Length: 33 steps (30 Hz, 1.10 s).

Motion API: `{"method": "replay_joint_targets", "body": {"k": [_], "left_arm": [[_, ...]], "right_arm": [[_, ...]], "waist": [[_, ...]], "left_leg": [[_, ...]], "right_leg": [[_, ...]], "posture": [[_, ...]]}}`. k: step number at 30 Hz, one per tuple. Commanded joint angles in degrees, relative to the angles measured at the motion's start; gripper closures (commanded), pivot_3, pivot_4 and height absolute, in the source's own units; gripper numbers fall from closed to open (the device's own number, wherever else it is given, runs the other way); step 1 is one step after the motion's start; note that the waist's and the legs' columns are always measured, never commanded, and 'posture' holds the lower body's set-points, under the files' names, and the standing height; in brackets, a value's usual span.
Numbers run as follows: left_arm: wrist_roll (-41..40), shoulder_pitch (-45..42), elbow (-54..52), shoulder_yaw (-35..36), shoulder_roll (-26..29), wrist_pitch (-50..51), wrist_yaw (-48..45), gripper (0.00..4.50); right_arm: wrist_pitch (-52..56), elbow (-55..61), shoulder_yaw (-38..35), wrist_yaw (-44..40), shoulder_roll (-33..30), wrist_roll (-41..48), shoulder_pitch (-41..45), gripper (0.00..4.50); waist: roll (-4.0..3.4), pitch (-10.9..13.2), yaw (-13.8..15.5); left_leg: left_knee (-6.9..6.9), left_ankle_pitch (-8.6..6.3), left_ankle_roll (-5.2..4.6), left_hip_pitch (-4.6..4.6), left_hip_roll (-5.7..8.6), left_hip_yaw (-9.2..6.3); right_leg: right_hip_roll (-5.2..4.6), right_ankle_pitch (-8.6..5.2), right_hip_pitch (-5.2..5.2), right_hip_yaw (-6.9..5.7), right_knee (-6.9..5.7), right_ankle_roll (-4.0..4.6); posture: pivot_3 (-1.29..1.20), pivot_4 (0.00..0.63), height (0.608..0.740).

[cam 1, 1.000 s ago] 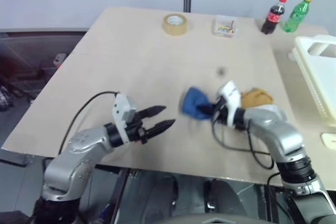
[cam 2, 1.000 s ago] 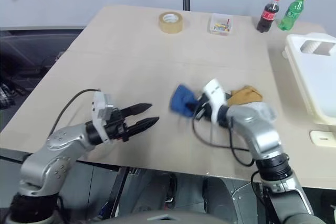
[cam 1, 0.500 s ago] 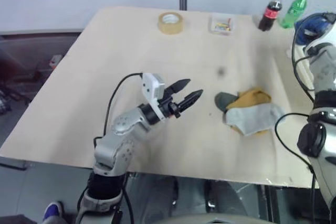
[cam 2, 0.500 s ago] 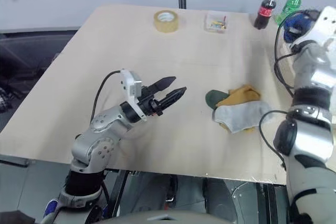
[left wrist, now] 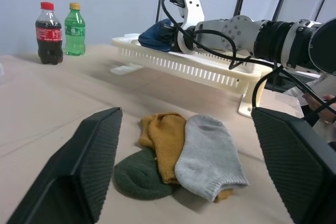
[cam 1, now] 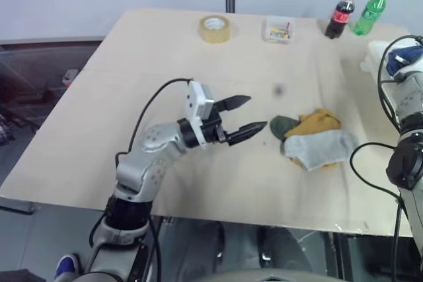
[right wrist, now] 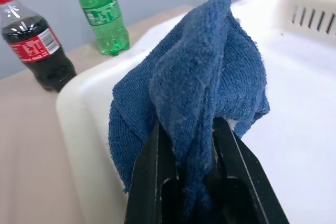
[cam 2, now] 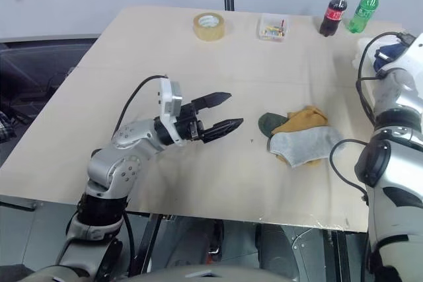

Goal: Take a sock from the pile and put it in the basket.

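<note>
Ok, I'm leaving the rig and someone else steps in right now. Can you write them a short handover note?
Right gripper: shut on the blue sock, holding it above the far left corner of the white basket.
Left gripper: open, holds nothing, hovers over the table pointing at the pile.
Pile: dark green sock, mustard sock and grey sock lie overlapping on the table.
Done: the blue sock is picked and carried to the basket.
Left: open the right gripper so that the sock drops in, then draw the arm back.
</note>
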<state>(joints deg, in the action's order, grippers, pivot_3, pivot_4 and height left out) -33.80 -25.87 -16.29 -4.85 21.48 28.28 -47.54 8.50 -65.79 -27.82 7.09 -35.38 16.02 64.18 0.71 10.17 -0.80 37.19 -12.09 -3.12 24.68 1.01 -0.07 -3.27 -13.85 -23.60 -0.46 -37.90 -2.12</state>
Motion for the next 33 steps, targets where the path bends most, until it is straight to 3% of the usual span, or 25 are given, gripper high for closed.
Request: {"method": "replay_joint_targets", "body": {"k": [1,7,13,16,24,30,33], "left_arm": [[0.17,-2.14,0.92,0.30,-0.06,-1.41,-1.18,0.00],[0.87,-2.83,2.68,0.54,-0.19,-2.17,-1.52,0.00],[1.91,-2.40,3.61,0.27,-0.38,-3.17,-1.59,0.00],[2.06,-2.16,4.13,-0.32,0.04,-2.73,-2.97,0.00],[2.80,0.84,5.07,1.67,3.09,-2.81,-4.96,0.00],[0.35,11.38,-1.31,6.99,10.90,-0.46,-6.27,0.00],[-1.18,20.00,-4.78,13.57,16.32,1.08,-6.74,0.00]], "right_arm": [[-0.10,1.19,-1.04,1.18,-1.30,0.83,0.08,2.98],[1.10,4.57,0.01,3.13,-1.24,-0.02,-1.26,0.21],[1.41,25.45,3.64,1.76,1.29,-1.97,-10.71,0.21],[5.58,46.60,8.03,-1.64,1.06,-4.17,-20.99,0.10],[18.53,85.02,17.30,-20.80,0.05,6.26,-40.02,0.10],[23.72,97.76,18.66,-33.63,-6.50,11.05,-55.17,0.10],[23.19,100.12,15.61,-40.12,-10.95,11.94,-63.27,0.10]], "waist": [[0.00,0.00,0.01],[0.00,0.00,0.02],[-0.01,0.00,0.11],[-0.03,-0.01,0.12],[-0.06,-0.03,0.12],[-0.05,-0.02,0.25],[-0.03,-0.01,0.34]], "left_leg": [[0.00,0.00,0.00,0.00,0.00,0.00],[0.00,0.00,0.01,0.00,0.00,0.02],[0.02,0.00,0.00,0.03,-0.01,-0.01],[0.03,0.00,0.00,0.02,-0.03,-0.02],[0.09,-0.02,-0.02,-0.10,-0.20,-0.04],[0.13,-0.04,-0.03,0.00,-0.16,-0.12],[0.14,-0.05,-0.04,-0.01,-0.16,-0.12]], "right_leg": [[0.00,0.00,0.00,0.01,0.01,0.00],[0.01,0.00,0.00,0.04,0.01,0.00],[0.01,0.00,0.00,0.04,0.01,0.00],[0.02,0.00,-0.01,0.04,-0.03,-0.01],[0.20,0.00,0.02,0.05,-0.08,-0.01],[0.04,-0.01,0.03,0.00,0.02,-0.01],[-0.27,-0.02,0.04,-0.08,0.05,0.00]], "posture": [[0.00,0.150,0.740],[0.00,0.150,0.740],[0.00,0.150,0.740],[0.00,0.150,0.740],[0.00,0.150,0.740],[0.00,0.150,0.740],[0.00,0.150,0.740]]}}
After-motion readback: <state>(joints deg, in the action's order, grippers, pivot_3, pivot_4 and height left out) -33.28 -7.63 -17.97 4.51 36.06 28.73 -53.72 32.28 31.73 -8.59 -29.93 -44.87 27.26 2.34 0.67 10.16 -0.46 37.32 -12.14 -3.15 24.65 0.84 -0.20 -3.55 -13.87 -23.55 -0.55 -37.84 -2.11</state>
